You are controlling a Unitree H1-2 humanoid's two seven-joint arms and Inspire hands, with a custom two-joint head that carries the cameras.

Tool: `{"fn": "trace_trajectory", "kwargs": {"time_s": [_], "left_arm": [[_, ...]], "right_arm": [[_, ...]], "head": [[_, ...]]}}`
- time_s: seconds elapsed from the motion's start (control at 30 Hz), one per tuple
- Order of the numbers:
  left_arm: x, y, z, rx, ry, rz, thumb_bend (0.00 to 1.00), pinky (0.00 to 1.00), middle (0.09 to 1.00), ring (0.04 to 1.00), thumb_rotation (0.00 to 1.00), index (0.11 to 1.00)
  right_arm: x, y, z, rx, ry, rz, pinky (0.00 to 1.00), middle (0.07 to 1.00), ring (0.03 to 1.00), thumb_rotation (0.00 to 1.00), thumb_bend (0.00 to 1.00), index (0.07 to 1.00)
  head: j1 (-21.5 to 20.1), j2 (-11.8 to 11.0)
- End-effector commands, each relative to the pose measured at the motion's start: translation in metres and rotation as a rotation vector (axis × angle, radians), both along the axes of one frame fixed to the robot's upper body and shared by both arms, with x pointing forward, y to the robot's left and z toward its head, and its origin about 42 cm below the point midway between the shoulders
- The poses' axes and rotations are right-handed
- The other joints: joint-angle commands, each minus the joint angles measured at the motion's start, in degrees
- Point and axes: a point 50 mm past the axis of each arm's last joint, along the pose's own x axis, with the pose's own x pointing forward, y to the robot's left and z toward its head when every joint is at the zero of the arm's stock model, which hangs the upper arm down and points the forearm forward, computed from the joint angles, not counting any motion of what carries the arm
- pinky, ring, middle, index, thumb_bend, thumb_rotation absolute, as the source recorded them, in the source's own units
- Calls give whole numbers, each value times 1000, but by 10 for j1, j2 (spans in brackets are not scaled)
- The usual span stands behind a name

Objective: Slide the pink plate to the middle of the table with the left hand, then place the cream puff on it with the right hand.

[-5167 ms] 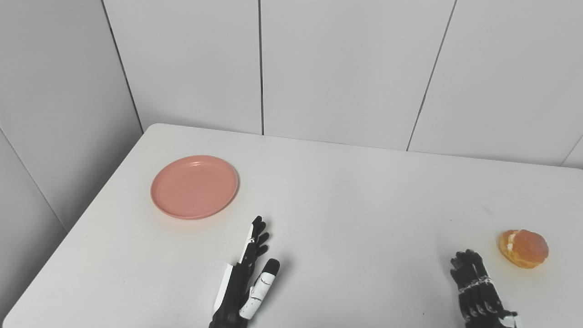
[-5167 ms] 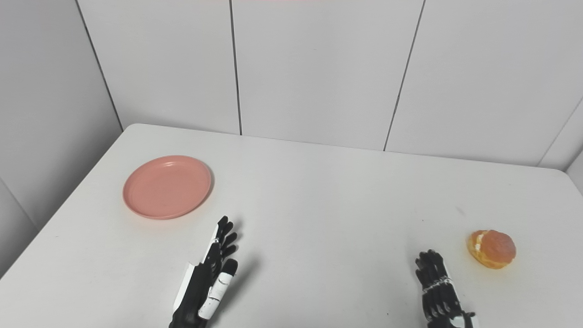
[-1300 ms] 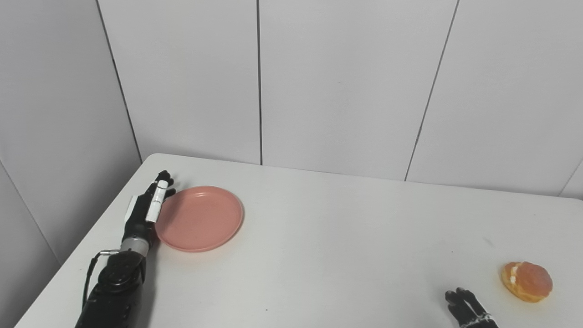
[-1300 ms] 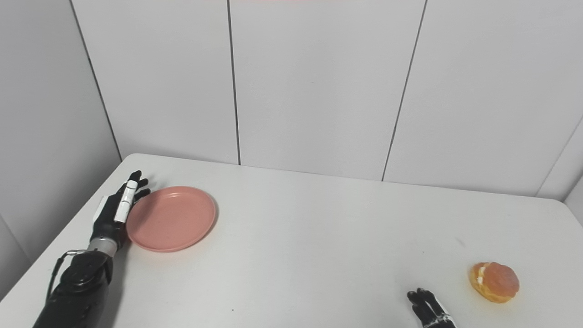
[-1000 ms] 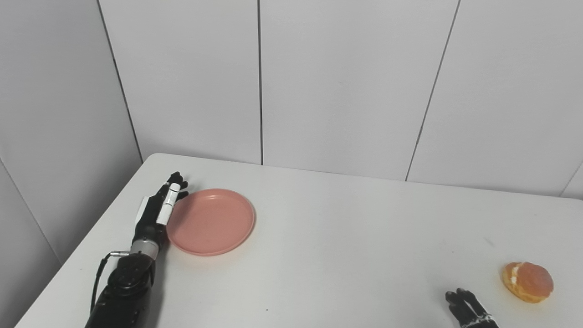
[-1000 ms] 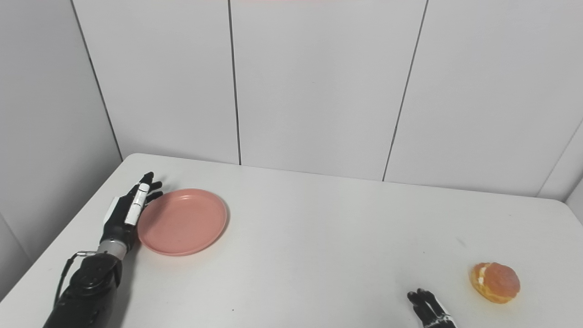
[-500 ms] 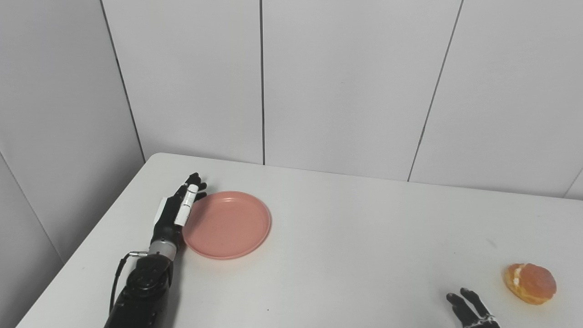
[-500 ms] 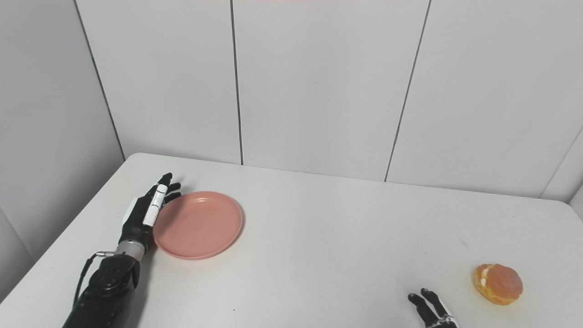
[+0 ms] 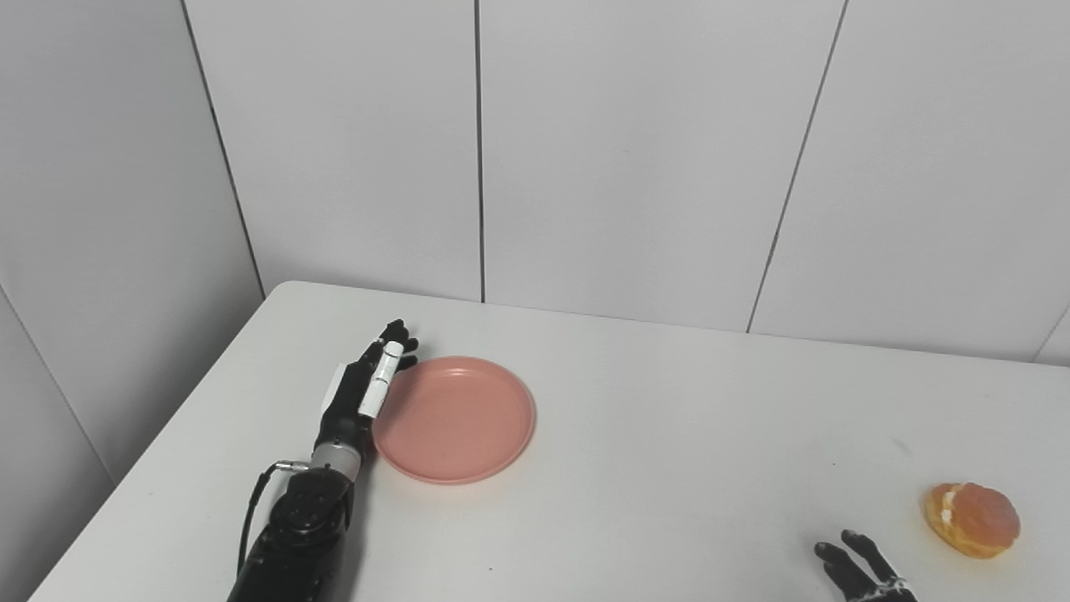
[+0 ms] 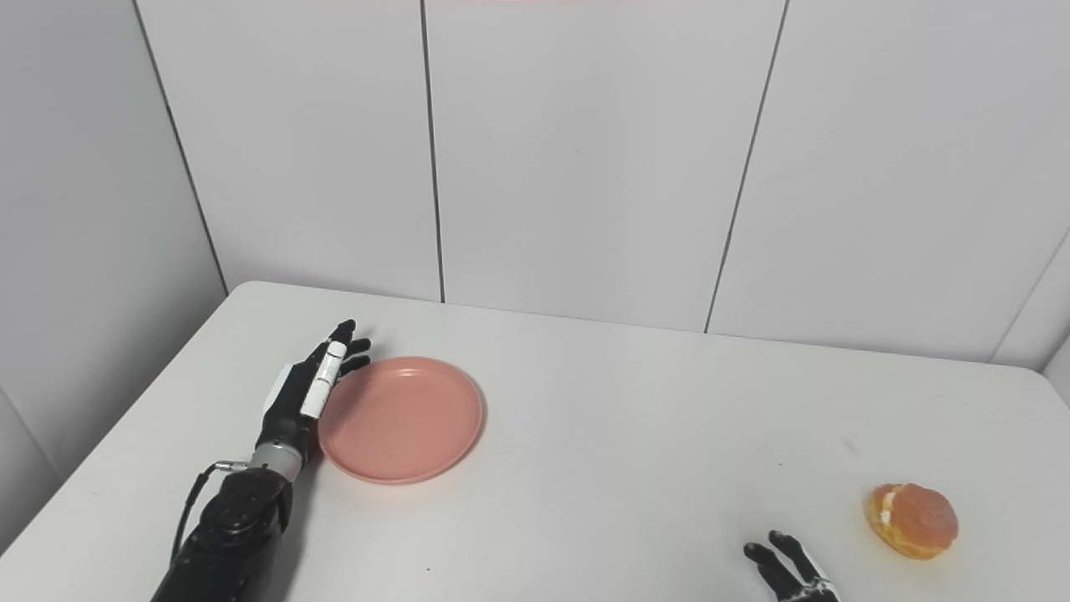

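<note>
At the bottom edge of both views, right of centre, only the fingertips of the right hand [image 9: 861, 570] are in frame; the visible fingers are spread apart above the white table [image 9: 669, 468] and hold nothing. The rest of this hand is cut off by the frame.

Just beyond it, to its right and near the table's right side, the cream puff [image 9: 972, 518] lies on the table surface, apart from the right hand. It is golden-brown with a strip of pale filling showing on its left side.

On the left side, the left arm [image 10: 230, 535] enters from the bottom edge and extends away from the camera. The left hand [image 10: 305, 395] is flat and open, fingers straight with gaps between the fingertips, held on edge against the left rim of the pink plate [image 9: 454, 420]. The hand grips nothing; contact is along the rim only.

The pink plate sits flat on the table, left of the table's centre and well apart from the cream puff.

Beyond the table's far edge stands a wall of pale grey panels [image 10: 585, 150] divided by dark vertical seams.
</note>
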Motion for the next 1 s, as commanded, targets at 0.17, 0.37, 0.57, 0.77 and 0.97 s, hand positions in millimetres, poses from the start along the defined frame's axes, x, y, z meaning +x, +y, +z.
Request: {"fn": "trace_trajectory", "kwargs": {"time_s": [0.17, 0.37, 0.57, 0.77, 0.97], "left_arm": [[8, -47, -3, 20, 40, -116, 640, 780, 854, 834, 947, 979], [5, -60, -9, 26, 30, -127, 626, 809, 858, 825, 904, 1000], [2, -76, -10, 37, 19, -159, 647, 823, 868, 832, 882, 1000], [1, -93, -9, 27, 15, -166, 632, 842, 888, 848, 879, 1000], [-2, -114, -7, -33, 8, -158, 667, 876, 911, 882, 896, 1000]], "right_arm": [[19, 2, -25, -41, 239, 3, 908, 778, 844, 1000, 832, 835], [19, 5, -24, -47, 234, -1, 899, 763, 838, 1000, 825, 822], [19, 7, -23, -48, 239, -2, 902, 763, 838, 996, 838, 812], [18, 11, -23, -51, 245, 4, 898, 750, 842, 984, 861, 807], [16, 19, -22, -51, 249, 0, 876, 738, 830, 960, 852, 795]], "head": [[-7, 1], [-10, 2], [-17, 5], [-35, 9], [-66, 16]]}}
